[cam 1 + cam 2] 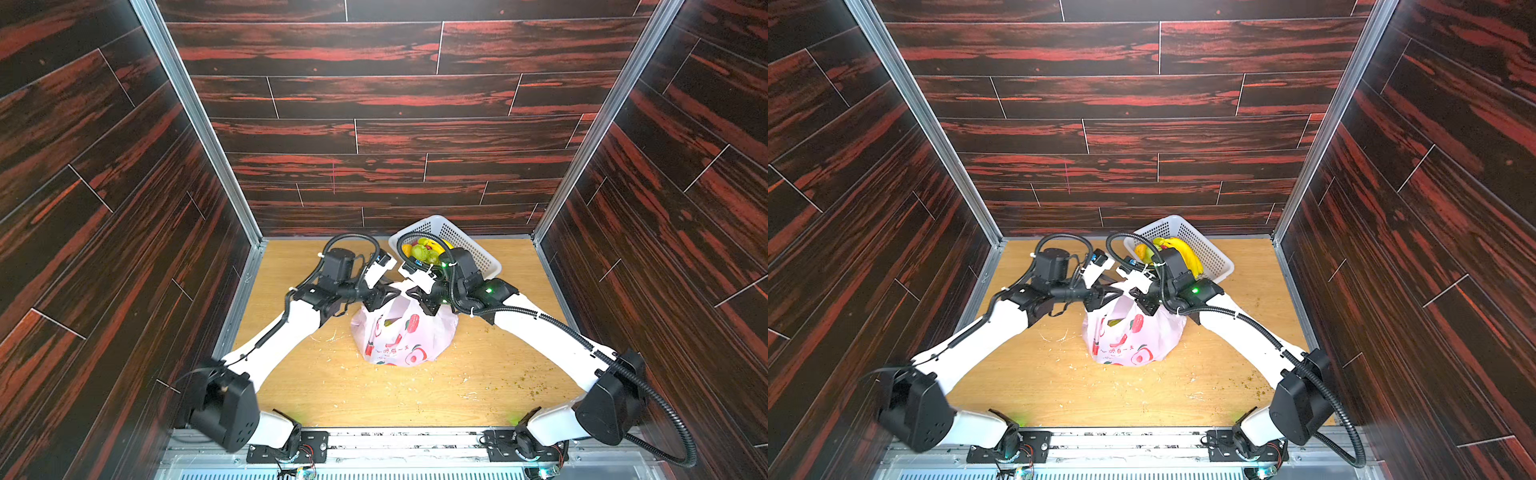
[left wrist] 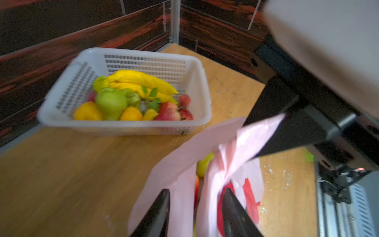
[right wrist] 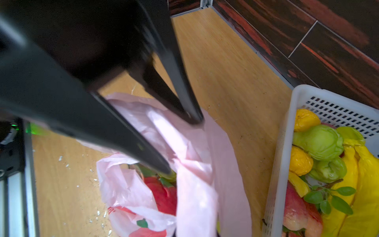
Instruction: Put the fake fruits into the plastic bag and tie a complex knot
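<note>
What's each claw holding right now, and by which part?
Right claw is shut on the plastic bag, pinching a strap handle. Left claw is open, straddling the bag's mouth, gripping nothing.

Open table (image 1: pixel 374 399) in front of the plastic bag (image 1: pixel 401 336) — basket (image 1: pixel 436 226) close behind it

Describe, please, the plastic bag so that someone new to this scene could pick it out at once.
On the light wooden tabletop, near its middle and in front of the white perforated plastic basket, stands a thin translucent pale-pink plastic bag. Unlike the rigid basket, it is soft, crumpled and printed with red fruit pictures.
</note>
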Tool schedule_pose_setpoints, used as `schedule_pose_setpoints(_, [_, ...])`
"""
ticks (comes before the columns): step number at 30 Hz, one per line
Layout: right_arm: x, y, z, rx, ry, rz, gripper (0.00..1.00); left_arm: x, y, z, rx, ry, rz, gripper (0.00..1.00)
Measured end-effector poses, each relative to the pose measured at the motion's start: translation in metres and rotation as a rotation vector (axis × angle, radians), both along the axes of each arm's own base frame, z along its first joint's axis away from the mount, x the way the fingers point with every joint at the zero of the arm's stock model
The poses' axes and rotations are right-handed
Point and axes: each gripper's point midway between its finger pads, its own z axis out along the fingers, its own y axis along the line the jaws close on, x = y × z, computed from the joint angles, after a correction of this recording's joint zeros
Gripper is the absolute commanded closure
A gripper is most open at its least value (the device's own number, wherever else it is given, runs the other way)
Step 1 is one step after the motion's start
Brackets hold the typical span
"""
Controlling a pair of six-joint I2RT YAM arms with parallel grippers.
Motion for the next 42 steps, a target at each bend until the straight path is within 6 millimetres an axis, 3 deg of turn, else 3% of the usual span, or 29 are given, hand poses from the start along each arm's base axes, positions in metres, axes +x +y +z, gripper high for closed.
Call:
schedule_pose_setpoints(4, [0.002, -0.001, -0.003, -0.005, -0.008, -0.010, 1.00, -0.008, 0.006, -0.007, -0.004, 0.012, 0.009, 0.54])
schedule_pose_setpoints(7, [0.004, -0.002, 0.000, -0.006, -0.024, -0.018, 1.00, -0.011, 0.006, -0.014, -0.006, 0.036, 0.007, 0.73])
schedule_pose_setpoints(10, [0.004, -0.006, 0.003, -0.010, -0.044, -0.025, 1.00, -0.010, 0.006, -0.016, -0.001, 0.040, 0.013, 1.00])
schedule_pose_setpoints(17, [0.001, -0.011, 0.001, -0.041, -0.077, -0.022, 1.00, -0.008, 0.009, -0.011, -0.012, 0.063, 0.057, 1.00])
schedule_pose_setpoints(28, [0.013, -0.013, 0.008, -0.081, -0.176, -0.071, 1.00, -0.018, 0.006, 0.012, -0.096, 0.098, 0.066, 1.00])
schedule_pose_setpoints(33, [0.019, -0.010, 0.009, -0.027, -0.177, -0.113, 1.00, -0.020, 0.001, 0.022, -0.150, 0.113, 0.045, 1.00])
schedule_pose_setpoints(42, [0.024, -0.002, 0.009, 0.114, -0.139, -0.171, 1.00, -0.020, 0.001, 0.021, -0.176, 0.140, 0.047, 1.00])
